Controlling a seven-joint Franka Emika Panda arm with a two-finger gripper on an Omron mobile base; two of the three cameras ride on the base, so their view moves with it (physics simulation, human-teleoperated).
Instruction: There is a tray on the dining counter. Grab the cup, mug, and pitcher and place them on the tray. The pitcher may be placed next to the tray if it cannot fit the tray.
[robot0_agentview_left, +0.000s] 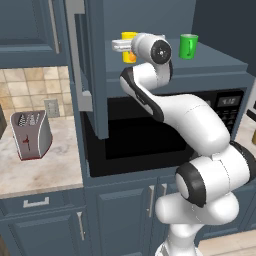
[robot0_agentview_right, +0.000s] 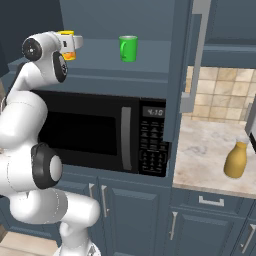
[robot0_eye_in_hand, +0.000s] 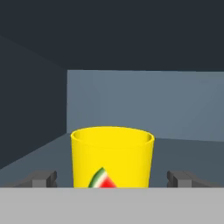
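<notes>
The yellow cup (robot0_eye_in_hand: 112, 157), with a watermelon picture on its side, stands upright on the shelf above the microwave. My gripper (robot0_eye_in_hand: 112, 178) is open, with one finger on each side of the cup and a gap to both. The cup (robot0_agentview_left: 129, 36) (robot0_agentview_right: 67, 33) is partly covered by the gripper (robot0_agentview_left: 125, 47) (robot0_agentview_right: 70, 45). The green mug (robot0_agentview_left: 188, 46) (robot0_agentview_right: 128, 48) stands on the same shelf to the cup's right. The amber pitcher (robot0_agentview_right: 236, 160) stands on the beige counter right of the microwave. The tray and the dining counter are out of view.
A black microwave (robot0_agentview_left: 150, 135) (robot0_agentview_right: 100, 130) sits under the shelf. An open cabinet door (robot0_agentview_left: 82, 65) (robot0_agentview_right: 192, 60) juts out beside the shelf. A grey toaster (robot0_agentview_left: 31, 134) stands on the marbled counter (robot0_agentview_left: 50, 170) at the left.
</notes>
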